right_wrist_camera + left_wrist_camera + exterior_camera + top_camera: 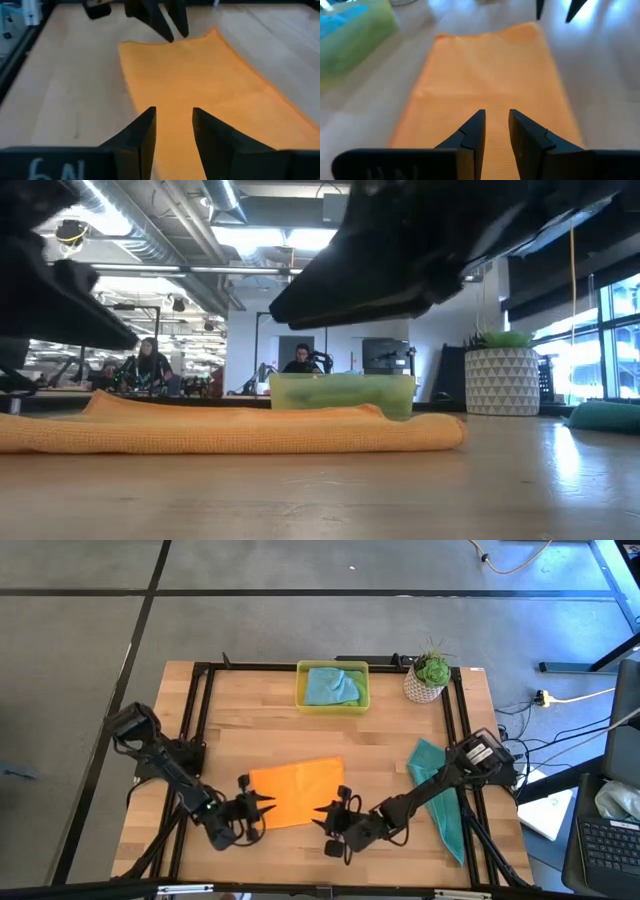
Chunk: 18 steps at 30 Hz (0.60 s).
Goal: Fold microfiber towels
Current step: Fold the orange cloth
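**Both grippers poised over the orange towel**

Near the front edge of the table (250, 700), around its middle, lies the orange towel (297, 792), folded into a flat rectangle. The left gripper (268, 804) is at the towel's left end and the right gripper (322, 810) at its right end, facing each other across the cloth. From each wrist view, the fingers (472, 134) of the left and the fingers (142, 131) of the right stand a narrow gap apart above the orange cloth, with nothing visibly pinched between them. The opposite arm's fingertips show at the towel's far end in both views.

A teal towel (441, 795) lies crumpled along the right edge of the table, partly under the right arm. Another light blue towel (332, 686) sits bunched inside the yellow tray (301, 700) at the middle of the back edge. A potted plant (428, 677) stands near the back right corner.
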{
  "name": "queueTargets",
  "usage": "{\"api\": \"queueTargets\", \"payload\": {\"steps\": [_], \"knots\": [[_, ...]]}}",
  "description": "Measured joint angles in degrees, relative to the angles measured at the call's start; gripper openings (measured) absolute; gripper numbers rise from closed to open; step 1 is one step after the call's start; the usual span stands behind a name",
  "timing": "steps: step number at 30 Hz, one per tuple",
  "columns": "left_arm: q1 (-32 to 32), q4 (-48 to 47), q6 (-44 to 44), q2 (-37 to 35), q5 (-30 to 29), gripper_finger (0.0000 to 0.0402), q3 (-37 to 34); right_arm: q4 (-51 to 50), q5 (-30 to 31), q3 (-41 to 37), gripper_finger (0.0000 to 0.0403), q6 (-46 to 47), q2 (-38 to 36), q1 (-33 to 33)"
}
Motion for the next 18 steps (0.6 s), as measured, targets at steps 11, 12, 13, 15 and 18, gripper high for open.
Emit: {"api": "queueTargets", "payload": {"steps": [11,12,13,15,18], "knots": [[5.44,-13.37,-13.43,-0.09,15.49,0.008,-0.14,-17.23,-0.01,0.0,0.0129,11.83,0.26,-6.2],[5.18,-13.35,-14.23,-0.09,15.49,0.008,-0.33,-17.52,0.01,0.0,0.0129,11.91,0.36,-6.93],[4.96,-13.43,-15.09,-0.06,15.49,0.008,-0.52,-17.37,-0.11,0.02,0.0129,11.91,0.67,-7.54],[4.35,-13.41,-16.28,-0.04,15.48,0.008,-0.75,-18.04,-1.34,-0.05,0.0129,11.81,1.05,-8.61],[3.69,-13.42,-19.15,0.43,15.5,0.008,-1.13,-18.18,-2.73,-0.13,0.0129,11.82,1.8,-10.08]]}}
